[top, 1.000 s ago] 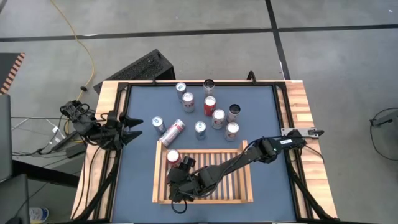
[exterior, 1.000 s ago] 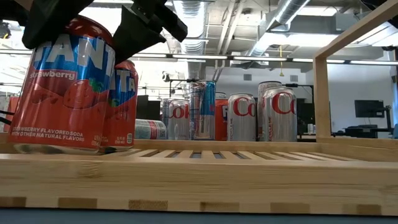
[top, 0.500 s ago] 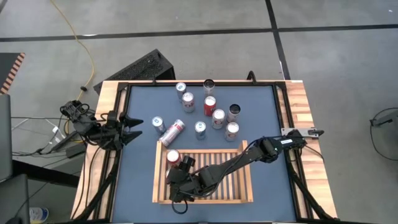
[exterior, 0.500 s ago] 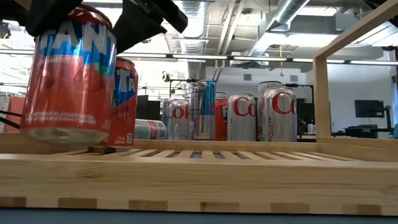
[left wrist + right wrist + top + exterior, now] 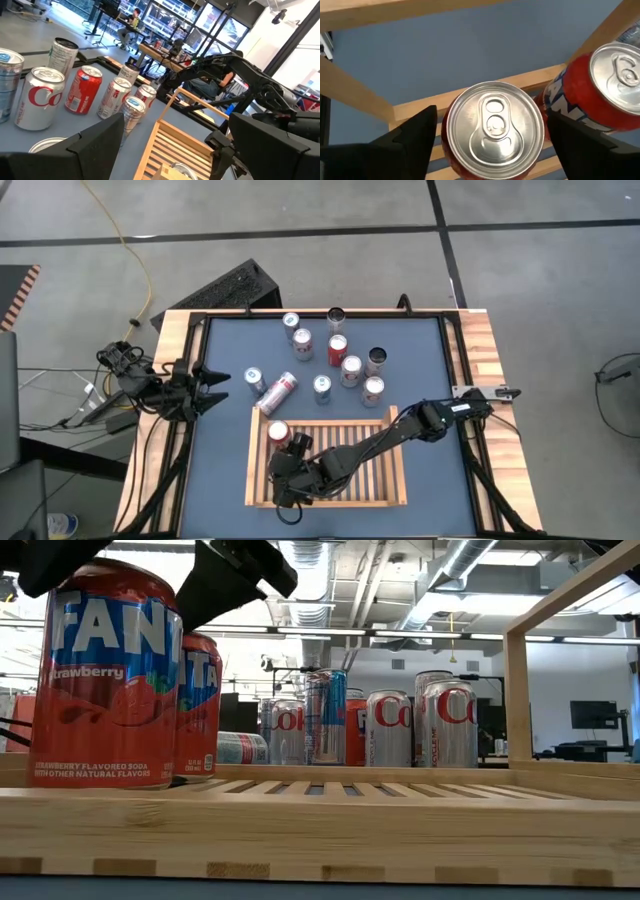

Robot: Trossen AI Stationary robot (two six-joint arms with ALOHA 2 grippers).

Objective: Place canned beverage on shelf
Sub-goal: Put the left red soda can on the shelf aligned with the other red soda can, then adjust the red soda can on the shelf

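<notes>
Two red Fanta cans stand upright on the shelf (image 5: 385,485) at its left end: you see the near can (image 5: 105,680) large at the left of the low view, resting flat on the slats, and the second can (image 5: 200,705) just behind it. From above, the second can (image 5: 278,432) sits in the shelf's upper-left corner, while the near one is hidden under the arm. Your right hand (image 5: 490,145) is directly over the near can (image 5: 493,131), its fingers (image 5: 412,137) spread on either side of the lid and clear of it, so the hand is open. Beyond the shelf, higher in the overhead frame, a cluster of cans (image 5: 340,360) stands on the blue counter (image 5: 420,370), and one can (image 5: 278,392) lies on its side. Your left hand (image 5: 215,388) waits at the counter's left edge, fingers apart.
</notes>
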